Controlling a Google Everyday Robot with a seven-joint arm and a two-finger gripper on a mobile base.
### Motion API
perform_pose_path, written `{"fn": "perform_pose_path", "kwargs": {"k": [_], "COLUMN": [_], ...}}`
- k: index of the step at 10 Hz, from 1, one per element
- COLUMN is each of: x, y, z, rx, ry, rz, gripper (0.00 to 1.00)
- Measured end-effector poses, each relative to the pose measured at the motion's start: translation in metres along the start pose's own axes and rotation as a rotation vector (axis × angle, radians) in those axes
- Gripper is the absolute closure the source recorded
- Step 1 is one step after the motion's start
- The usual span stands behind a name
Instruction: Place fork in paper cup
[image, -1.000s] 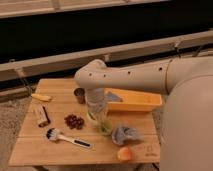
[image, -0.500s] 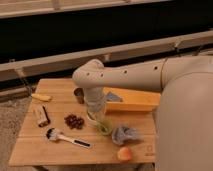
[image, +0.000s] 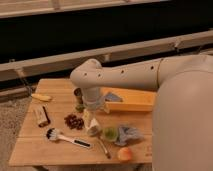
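My gripper (image: 92, 119) hangs from the arm's wrist over the middle of the wooden table (image: 30, 150), pointing down. Right under it is a cream-white shape (image: 92, 129) that looks like the paper cup, partly hidden by the gripper. A slender dull grey-brown fork (image: 103, 148) lies flat on the table just in front and to the right of the gripper, apart from it. A small green cup (image: 110, 133) stands right of the gripper, beside the fork's far end.
A dark can (image: 78, 95) stands behind the gripper. Dark grapes (image: 74, 121), a white-headed brush (image: 53, 133), a snack bar (image: 42, 116) and a banana (image: 41, 97) lie left. A yellow box (image: 132, 100), grey cloth (image: 129, 134) and orange fruit (image: 124, 153) lie right.
The gripper has shifted slightly left over the table's middle. The green cup and the fork now show more fully beside it.
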Motion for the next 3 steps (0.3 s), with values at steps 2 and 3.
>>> {"fn": "perform_pose_path", "kwargs": {"k": [2,3], "x": [-0.0076,-0.0076], "y": [-0.0017,-0.0021], "z": [-0.0037,-0.0036], "rx": [0.002,0.002], "ry": [-0.034,-0.034], "rz": [0.054,0.055], "gripper": [0.2,0.2]}}
